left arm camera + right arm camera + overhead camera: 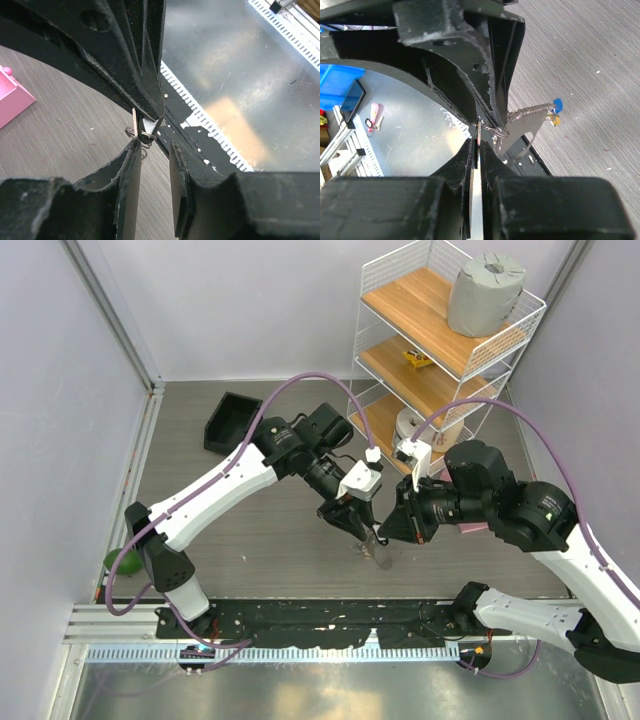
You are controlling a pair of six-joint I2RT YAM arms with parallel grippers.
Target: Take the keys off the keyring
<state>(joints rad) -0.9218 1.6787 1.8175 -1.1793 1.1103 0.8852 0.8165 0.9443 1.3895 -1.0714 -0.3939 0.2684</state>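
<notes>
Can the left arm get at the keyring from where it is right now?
Probably yes: the keyring hangs right at the left fingers, whose tips stand apart; the right fingers are closed on it.

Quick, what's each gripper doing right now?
Left gripper: jaws slightly apart at the keyring; grip cannot be told.
Right gripper: closed on the keyring.
</notes>
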